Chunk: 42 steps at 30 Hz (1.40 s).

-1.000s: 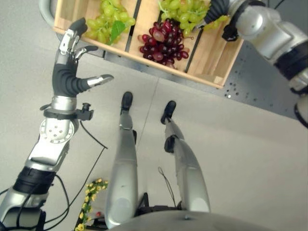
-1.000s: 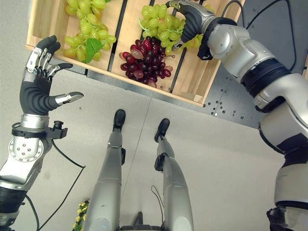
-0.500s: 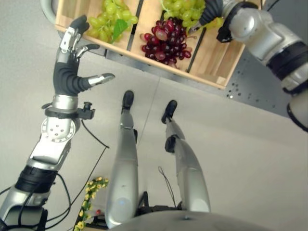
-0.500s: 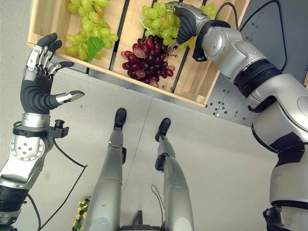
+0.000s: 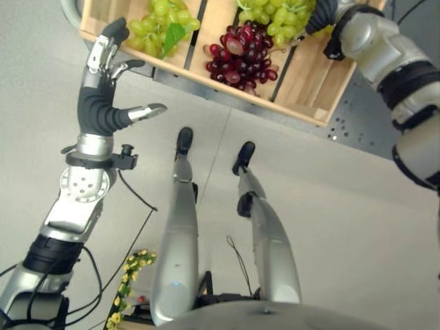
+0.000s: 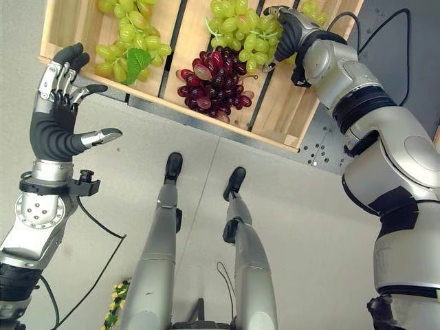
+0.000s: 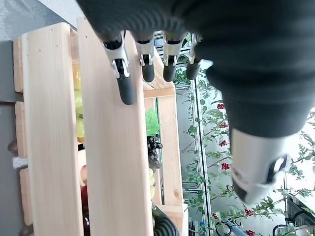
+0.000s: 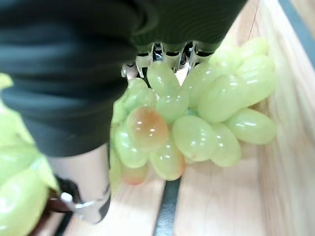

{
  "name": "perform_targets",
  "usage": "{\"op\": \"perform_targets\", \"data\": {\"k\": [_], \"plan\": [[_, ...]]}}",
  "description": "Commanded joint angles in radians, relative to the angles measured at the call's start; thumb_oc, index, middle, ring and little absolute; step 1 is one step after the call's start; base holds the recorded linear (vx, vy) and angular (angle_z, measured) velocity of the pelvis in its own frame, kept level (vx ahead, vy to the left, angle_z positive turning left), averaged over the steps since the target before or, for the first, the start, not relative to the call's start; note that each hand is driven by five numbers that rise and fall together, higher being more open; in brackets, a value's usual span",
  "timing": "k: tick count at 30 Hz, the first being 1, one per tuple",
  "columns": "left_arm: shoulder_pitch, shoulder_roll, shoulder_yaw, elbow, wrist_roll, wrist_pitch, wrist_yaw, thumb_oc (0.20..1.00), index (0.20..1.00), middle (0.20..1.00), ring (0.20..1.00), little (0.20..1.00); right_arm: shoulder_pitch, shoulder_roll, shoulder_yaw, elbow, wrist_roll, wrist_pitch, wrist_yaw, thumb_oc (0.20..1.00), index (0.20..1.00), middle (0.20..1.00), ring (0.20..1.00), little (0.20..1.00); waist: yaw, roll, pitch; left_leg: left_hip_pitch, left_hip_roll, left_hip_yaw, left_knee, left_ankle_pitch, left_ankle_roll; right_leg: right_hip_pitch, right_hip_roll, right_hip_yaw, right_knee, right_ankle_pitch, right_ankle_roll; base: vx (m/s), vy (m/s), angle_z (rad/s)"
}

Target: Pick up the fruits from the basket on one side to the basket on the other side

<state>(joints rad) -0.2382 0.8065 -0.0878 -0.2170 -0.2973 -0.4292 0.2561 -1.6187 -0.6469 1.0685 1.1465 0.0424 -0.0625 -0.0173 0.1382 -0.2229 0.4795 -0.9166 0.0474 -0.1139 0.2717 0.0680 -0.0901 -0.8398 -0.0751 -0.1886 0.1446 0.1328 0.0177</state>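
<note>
Slatted pale wooden crate [image 6: 271, 117]: right hand [image 8: 93, 88] over pale green grape bunch [image 8: 197, 123]; left hand [image 6: 58, 113] outside, fingers spread, empty.

Pale grey floor [image 5: 344, 227]; dark perforated panel [image 6: 323, 148]; leafy red-berried plants [image 7: 216, 147] beyond.

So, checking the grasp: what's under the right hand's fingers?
The right hand covers a green grape bunch above wooden crate slats. Its fingertips are buried in grapes, so closure is hidden.

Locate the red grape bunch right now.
The red grape bunch lies in the wooden crate, middle section, just in front of a green grape bunch and left of the right hand.
</note>
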Motion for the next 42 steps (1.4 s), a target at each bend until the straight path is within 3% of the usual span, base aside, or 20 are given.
{"op": "perform_targets", "data": {"k": [1, 19, 20, 42], "plan": [[0.138, -0.025, -0.038, 0.057, -0.031, 0.097, 0.008, 1.0, 1.0, 1.0, 1.0, 1.0, -0.093, -0.041, 0.045, 0.141, -0.058, 0.065, -0.025, 1.0, 1.0, 1.0, 1.0, 1.0, -0.016, 0.023, 0.041, 0.054, -0.056, 0.024, -0.036, -0.042, 0.051, 0.005, -0.019, 0.027, 0.12, -0.106, 0.107, 0.0, 0.0, 0.0], [0.128, -0.035, -0.046, 0.063, -0.025, 0.107, 0.014, 1.0, 1.0, 1.0, 1.0, 1.0, -0.082, -0.007, 0.048, 0.109, -0.075, 0.062, -0.029, 1.0, 1.0, 1.0, 1.0, 1.0, -0.018, 0.021, 0.041, 0.045, -0.059, 0.02, -0.034, -0.04, 0.053, -0.01, -0.021, 0.027, 0.129, -0.109, 0.105, 0.0, 0.0, 0.0], [0.13, -0.032, -0.044, 0.062, -0.023, 0.107, 0.013, 1.0, 1.0, 1.0, 1.0, 1.0, -0.078, -0.003, 0.053, 0.096, -0.07, 0.065, -0.017, 0.213, 0.213, 0.213, 0.213, 0.213, -0.018, 0.021, 0.041, 0.042, -0.06, 0.018, -0.031, -0.041, 0.053, -0.012, -0.02, 0.027, 0.132, -0.109, 0.105, 0.0, 0.0, 0.0], [0.122, -0.033, -0.037, 0.05, -0.028, 0.115, 0.01, 1.0, 1.0, 1.0, 1.0, 1.0, -0.078, 0.058, 0.081, 0.069, -0.074, 0.07, 0.013, 0.2, 0.2, 0.2, 0.2, 0.2, -0.008, 0.016, 0.041, 0.031, -0.061, 0.012, -0.03, -0.036, 0.053, -0.017, -0.02, 0.015, 0.133, -0.109, 0.103, 0.0, 0.0, 0.0]]}}
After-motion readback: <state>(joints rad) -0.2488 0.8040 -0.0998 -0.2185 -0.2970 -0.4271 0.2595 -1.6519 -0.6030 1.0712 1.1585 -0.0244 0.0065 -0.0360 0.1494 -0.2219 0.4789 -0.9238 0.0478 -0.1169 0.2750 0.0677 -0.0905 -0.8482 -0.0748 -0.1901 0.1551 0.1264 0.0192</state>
